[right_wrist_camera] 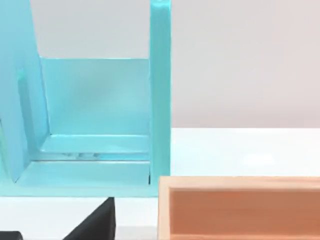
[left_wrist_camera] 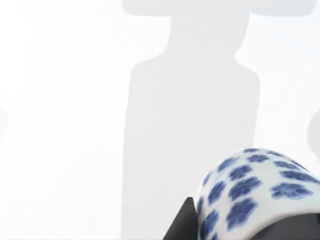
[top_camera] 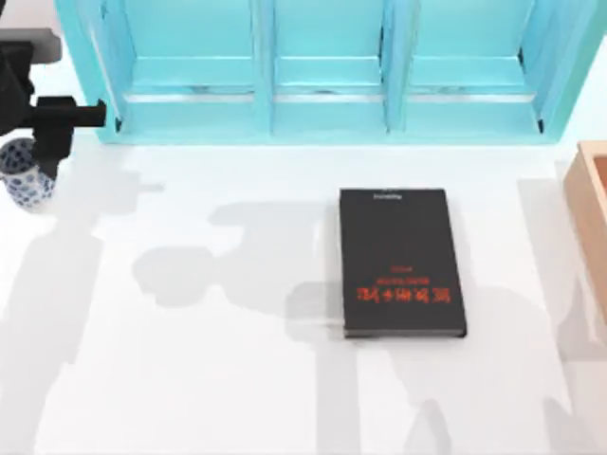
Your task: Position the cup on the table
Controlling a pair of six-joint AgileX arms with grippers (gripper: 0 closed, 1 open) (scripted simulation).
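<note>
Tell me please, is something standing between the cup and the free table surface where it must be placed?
Nothing visible does. The cup sits at the left gripper near the table's far left edge, with bare tabletop beside it. The black book lies well to the right, and the shelf stands at the back.

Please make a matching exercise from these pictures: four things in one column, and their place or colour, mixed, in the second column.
Things:
1. cup
2. book
3. shelf unit
4. wooden box

Descriptions:
A. turquoise, along the far edge of the table
B. black with red lettering, lying flat near the middle
C. tan, at the top view's right edge
D. white with blue flowers, at the top view's left edge by the left gripper

Pairs: 1-D, 2-B, 3-A, 4-C
</note>
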